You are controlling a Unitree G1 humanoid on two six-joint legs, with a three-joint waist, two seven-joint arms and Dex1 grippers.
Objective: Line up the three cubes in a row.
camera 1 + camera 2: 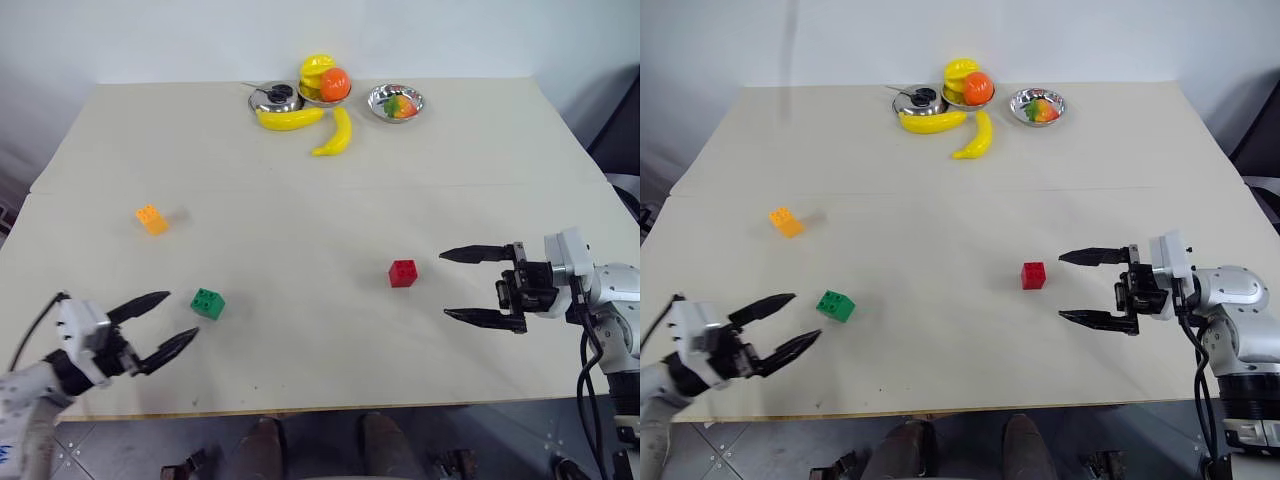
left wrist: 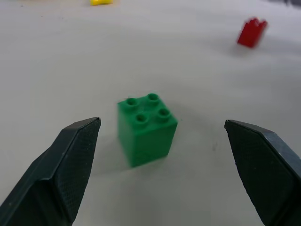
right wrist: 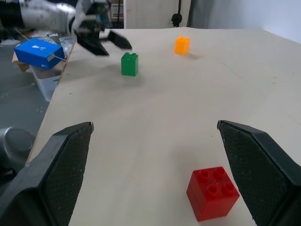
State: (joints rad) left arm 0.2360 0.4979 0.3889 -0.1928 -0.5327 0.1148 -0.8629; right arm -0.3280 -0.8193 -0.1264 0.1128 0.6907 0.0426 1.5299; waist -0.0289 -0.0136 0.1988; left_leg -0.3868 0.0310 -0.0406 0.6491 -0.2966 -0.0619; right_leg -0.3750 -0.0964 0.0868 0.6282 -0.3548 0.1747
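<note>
Looking down over the pale wooden table [image 1: 300,200], you have the three studded plastic cubes spread wide and in no line. The small green studded cube [image 1: 208,303] sits near the front edge on your left side, upright, studs on top. The left gripper [image 1: 170,322] hovers just beside it with both black fingers spread wide and nothing between them; in the left wrist view the green cube [image 2: 146,128] stands just ahead of the gap, touching neither fingertip.

The small red studded cube [image 1: 403,273] rests right of centre, upright. Your right gripper [image 1: 450,285] points toward it from the right with its fingers fully apart, holding nothing; the red cube is near the fingertips but clear of them.

The small orange-yellow studded cube [image 1: 151,219] lies farther back on the left, well apart from the other two.

At the far edge you see two yellow plastic bananas [image 1: 315,126] lying beside a small lidded metal pan and two small metal bowls [image 1: 395,103] with fruit in them.
</note>
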